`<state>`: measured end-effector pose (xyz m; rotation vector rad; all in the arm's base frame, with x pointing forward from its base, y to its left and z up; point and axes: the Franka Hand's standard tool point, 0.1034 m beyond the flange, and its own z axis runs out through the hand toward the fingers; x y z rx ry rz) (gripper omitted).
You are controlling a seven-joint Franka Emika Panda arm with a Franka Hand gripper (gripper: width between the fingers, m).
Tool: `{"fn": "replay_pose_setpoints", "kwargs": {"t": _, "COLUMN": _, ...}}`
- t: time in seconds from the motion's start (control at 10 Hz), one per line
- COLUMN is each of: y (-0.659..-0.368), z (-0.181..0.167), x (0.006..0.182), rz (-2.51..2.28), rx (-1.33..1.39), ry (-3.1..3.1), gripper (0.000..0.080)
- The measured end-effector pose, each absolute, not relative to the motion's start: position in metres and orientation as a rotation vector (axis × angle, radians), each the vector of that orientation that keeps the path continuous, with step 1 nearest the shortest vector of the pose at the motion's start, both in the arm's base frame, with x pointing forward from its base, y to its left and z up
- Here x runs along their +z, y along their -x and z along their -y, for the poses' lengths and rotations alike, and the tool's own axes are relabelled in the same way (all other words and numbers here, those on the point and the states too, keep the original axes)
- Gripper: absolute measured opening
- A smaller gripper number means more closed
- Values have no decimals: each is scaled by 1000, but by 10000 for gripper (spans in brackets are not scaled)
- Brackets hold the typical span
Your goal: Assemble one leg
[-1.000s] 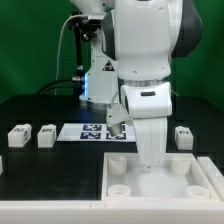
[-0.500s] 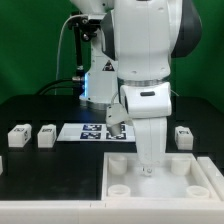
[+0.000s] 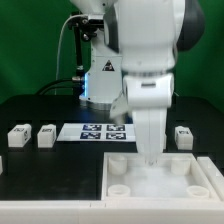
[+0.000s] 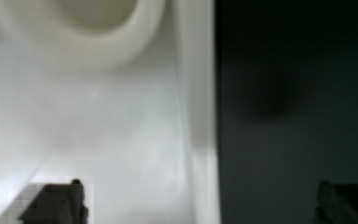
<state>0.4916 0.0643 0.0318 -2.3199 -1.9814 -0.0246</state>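
Observation:
Several legs stand on the black table in the exterior view: two at the left (image 3: pixel 18 135) (image 3: pixel 46 135) and one at the right (image 3: pixel 183 135). Each is a small white block with a tag. The large flat white piece with round corner sockets (image 3: pixel 195 180) lies at the front. My gripper (image 3: pixel 149 163) hangs low over that piece, its fingertips hidden by the hand. In the wrist view the gripper (image 4: pixel 201 198) is open and empty, with one finger (image 4: pixel 51 203) over the white piece (image 4: pixel 105 120) and the other (image 4: pixel 350 200) over the table. A round socket (image 4: pixel 105 15) shows ahead.
The marker board (image 3: pixel 95 131) lies flat behind the white piece, between the legs. Another small white block shows at the exterior view's far left edge (image 3: pixel 2 165). The arm's base and cables (image 3: pixel 85 70) stand at the back.
The arm is blurred by motion now and its hand has shifted slightly to the exterior view's right. The legs and the white piece have not moved.

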Motion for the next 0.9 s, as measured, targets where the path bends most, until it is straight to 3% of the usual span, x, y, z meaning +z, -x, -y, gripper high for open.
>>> {"fn": "replay_pose_setpoints", "kwargs": {"t": 0.4, "y": -487, "z": -109, "x": 80, "rz": 1327, "rx": -20, "ry": 2775, "gripper": 649}}
{"fn": "replay_pose_setpoints", "kwargs": {"t": 0.6, "y": -487, "z": -126, "x": 82, "rz": 987, "rx": -31, "ry": 2894, "gripper": 649}}
{"fn": "replay_pose_setpoints", "kwargs": {"t": 0.9, "y": -490, "z": -123, "x": 79, "rz": 510, "rx": -38, "ry": 2966, "gripper": 649}}
